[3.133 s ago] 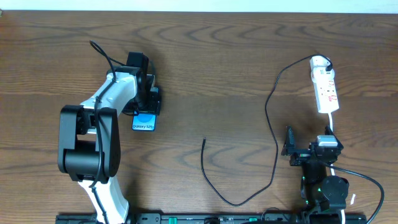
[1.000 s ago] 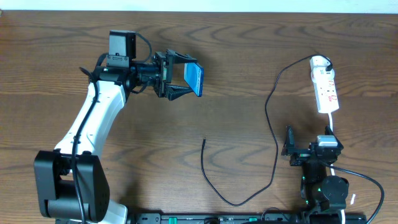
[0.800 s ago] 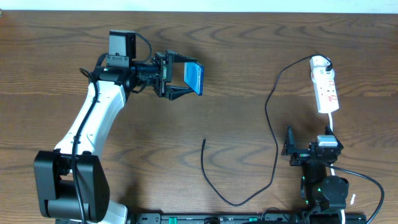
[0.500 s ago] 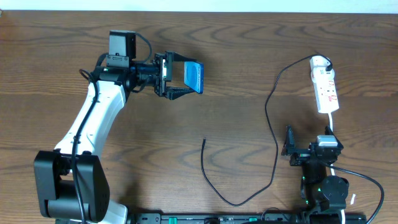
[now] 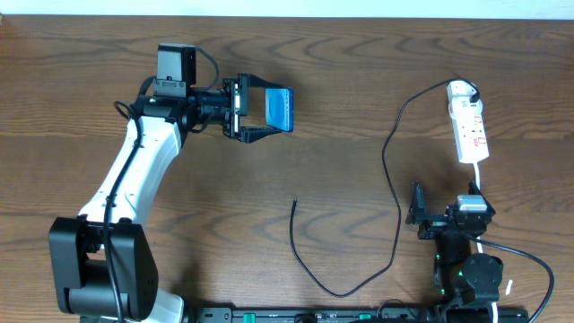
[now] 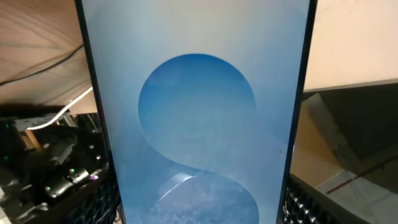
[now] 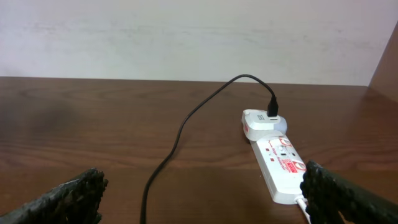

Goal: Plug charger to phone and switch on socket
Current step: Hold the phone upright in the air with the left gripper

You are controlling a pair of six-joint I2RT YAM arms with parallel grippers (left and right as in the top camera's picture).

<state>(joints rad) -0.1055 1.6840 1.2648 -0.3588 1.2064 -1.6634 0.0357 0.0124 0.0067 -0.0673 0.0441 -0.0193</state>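
My left gripper [image 5: 260,110] is shut on the phone [image 5: 281,109], a slim phone with a bright blue screen, and holds it above the table at the upper middle. The screen fills the left wrist view [image 6: 196,112], between the two fingers. The charger cable [image 5: 391,179] runs from a white adapter on the socket [image 5: 468,126] down to a loose plug tip [image 5: 294,203] lying at the table's middle. The white socket strip lies at the far right and shows in the right wrist view [image 7: 277,158]. My right gripper [image 5: 416,216] is open and empty, low at the right, below the socket.
The socket's white cord [image 5: 480,184] runs down past my right arm. The charger loops along the table's front middle [image 5: 345,289]. A pale wall [image 7: 186,37] stands behind the table's far edge.
My left gripper has lifted the phone off the table and carried it up and to the right. In the last second the phone has turned slightly with the gripper. The right arm has not moved.
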